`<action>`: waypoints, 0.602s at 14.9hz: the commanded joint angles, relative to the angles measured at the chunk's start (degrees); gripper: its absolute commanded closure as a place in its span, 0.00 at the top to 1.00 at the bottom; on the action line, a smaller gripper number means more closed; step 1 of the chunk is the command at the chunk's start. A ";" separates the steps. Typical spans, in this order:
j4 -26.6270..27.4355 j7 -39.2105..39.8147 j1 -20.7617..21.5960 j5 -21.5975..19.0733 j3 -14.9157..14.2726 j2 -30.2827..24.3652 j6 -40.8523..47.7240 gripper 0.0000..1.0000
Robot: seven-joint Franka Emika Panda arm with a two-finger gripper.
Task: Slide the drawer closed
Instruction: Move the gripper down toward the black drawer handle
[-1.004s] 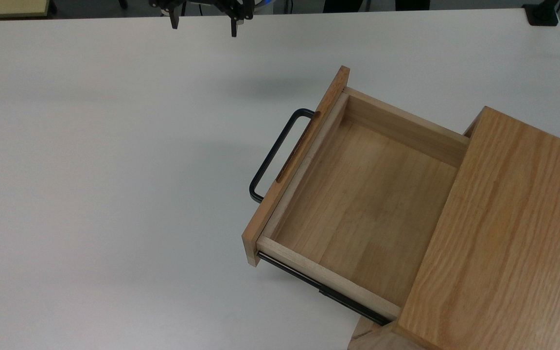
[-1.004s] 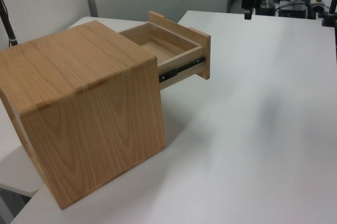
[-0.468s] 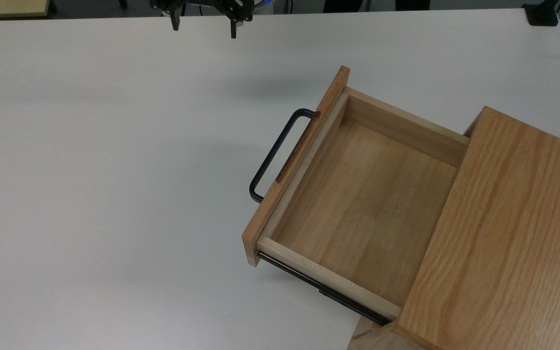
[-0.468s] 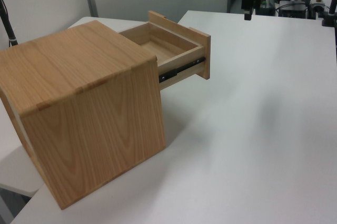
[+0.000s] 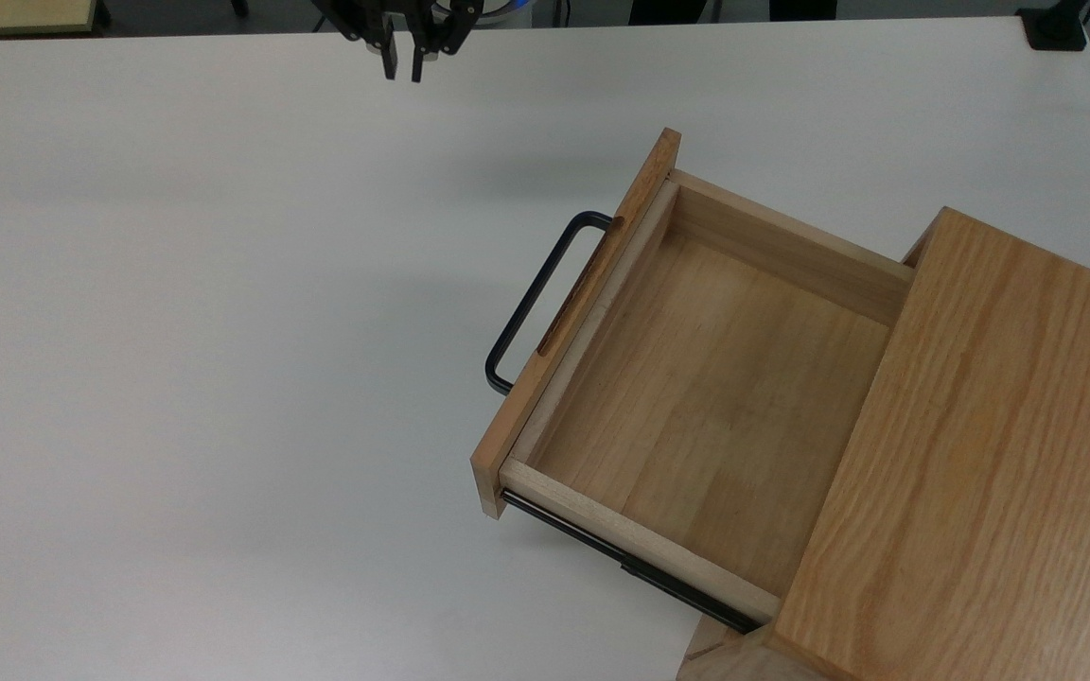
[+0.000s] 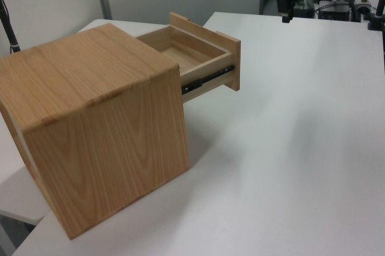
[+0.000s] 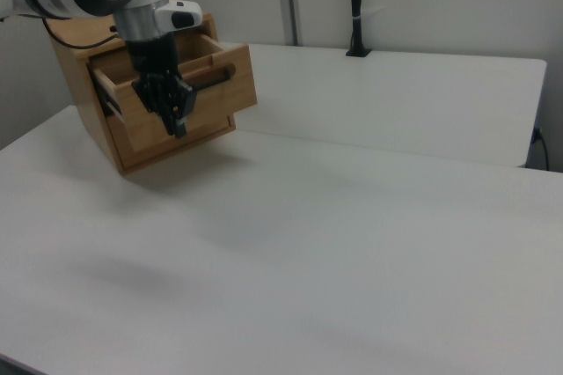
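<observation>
The gripper (image 5: 400, 68) hangs over the far edge of the white table (image 5: 176, 331), its two black fingers drawn nearly together with only a slit between them and nothing held. In the top view it sits near the top edge, well apart from the drawer (image 5: 696, 378), which lies toward the top view's lower right. The drawer stands pulled far out of the wooden cabinet (image 5: 990, 473), its tray bare inside, its black handle (image 5: 536, 298) jutting toward the open table and a black rail (image 5: 621, 558) showing along its side. In the left view the gripper (image 6: 290, 15) hovers beyond the drawer's front panel (image 6: 230, 60).
</observation>
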State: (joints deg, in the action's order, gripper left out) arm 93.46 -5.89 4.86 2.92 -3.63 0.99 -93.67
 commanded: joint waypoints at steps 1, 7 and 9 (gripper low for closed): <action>-0.12 -1.05 1.03 -1.16 -1.02 1.72 -4.23 0.00; -0.21 -11.59 1.29 -1.25 -0.94 5.42 -17.57 0.00; -0.30 -14.49 1.73 -1.16 -0.67 7.17 -21.36 0.00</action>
State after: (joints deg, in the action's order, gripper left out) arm 93.54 -15.48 4.96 2.73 -3.63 6.26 -110.12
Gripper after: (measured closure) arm 0.965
